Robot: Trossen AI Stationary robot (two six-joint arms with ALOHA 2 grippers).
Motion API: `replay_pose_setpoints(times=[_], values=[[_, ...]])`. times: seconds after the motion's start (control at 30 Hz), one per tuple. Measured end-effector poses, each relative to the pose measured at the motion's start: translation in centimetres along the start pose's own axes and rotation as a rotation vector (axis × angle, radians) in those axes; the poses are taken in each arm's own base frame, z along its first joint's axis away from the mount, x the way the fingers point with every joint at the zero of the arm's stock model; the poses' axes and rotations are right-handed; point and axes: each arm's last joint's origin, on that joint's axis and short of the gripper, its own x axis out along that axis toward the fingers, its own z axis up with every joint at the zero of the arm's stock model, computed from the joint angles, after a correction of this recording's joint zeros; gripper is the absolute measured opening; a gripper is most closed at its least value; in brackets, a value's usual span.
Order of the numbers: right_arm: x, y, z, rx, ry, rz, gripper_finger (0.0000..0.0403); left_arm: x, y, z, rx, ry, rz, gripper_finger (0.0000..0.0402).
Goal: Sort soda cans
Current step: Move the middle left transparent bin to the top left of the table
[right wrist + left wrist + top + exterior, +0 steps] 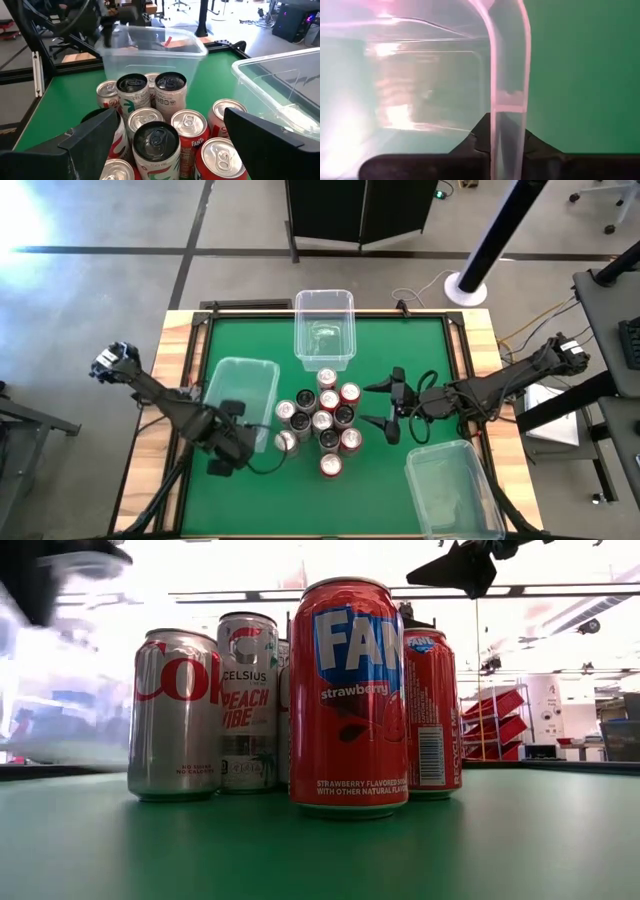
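Several soda cans (322, 420) stand upright in a tight cluster at the table's middle: red ones, dark ones and silver-white ones. In the low view a red Fanta can (348, 700) stands nearest, with a silver Coke can (175, 715) to its left. My left gripper (235, 445) is shut on the near end of the clear bin (240, 395) that lies left of the cluster. My right gripper (385, 406) hovers open just right of the cans, above table height, fingers pointing at them (170, 120). My left gripper holds the clear bin's wall (507, 125) at the bin's near end, close to a corner. One finger (475, 142) is inside the bin and the other (540, 145) outside, with the rim running up between them. Whether the bin rests on the table I cannot tell.
A second clear bin (323, 330) stands at the far middle of the table, right behind the cans. A third clear bin (450, 485) sits at the near right corner. Bare green mat lies in front of the cluster.
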Motion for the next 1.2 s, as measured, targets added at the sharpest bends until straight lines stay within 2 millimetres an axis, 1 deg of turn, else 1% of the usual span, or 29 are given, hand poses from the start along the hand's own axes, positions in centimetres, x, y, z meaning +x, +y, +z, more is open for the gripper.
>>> replay_pose_setpoints(times=[0.13,0.2,0.3,0.37,0.57,0.73,0.9,1.0,1.2], values=[[-0.2,0.1,0.0,0.005,0.010,0.016,0.0364,-2.4,2.4,0.6,0.045,-0.008,0.126,0.0002],[-0.3,0.1,-0.3,-0.003,0.032,0.018,0.0364,-3.1,3.7,0.8,0.039,0.001,0.169,0.0002],[-0.4,0.4,-0.5,-0.011,0.051,0.026,0.0364,-3.5,5.8,1.4,0.035,-0.015,0.213,0.0001],[-0.5,0.5,-0.7,-0.020,0.063,0.033,0.0364,-3.4,7.3,1.8,0.017,-0.015,0.224,0.0001],[-0.9,1.2,-0.8,-0.031,0.067,0.063,0.0364,-1.9,12.5,1.4,-0.072,0.086,0.311,0.0001],[-1.1,1.6,-0.9,-0.037,0.068,0.081,0.0364,0.0,16.1,1.2,-0.126,0.079,0.309,0.0000],[-1.3,2.0,-1.1,-0.025,0.072,0.098,0.0364,2.2,18.2,1.2,-0.103,0.028,0.272,0.0000],[-1.4,2.3,-1.3,-0.016,0.085,0.107,0.0364,3.5,19.2,0.6,-0.101,0.053,0.273,0.0000],[-1.5,2.5,-1.5,-0.005,0.103,0.112,0.0364,5.6,20.2,-0.7,-0.119,0.105,0.253,0.0000]])
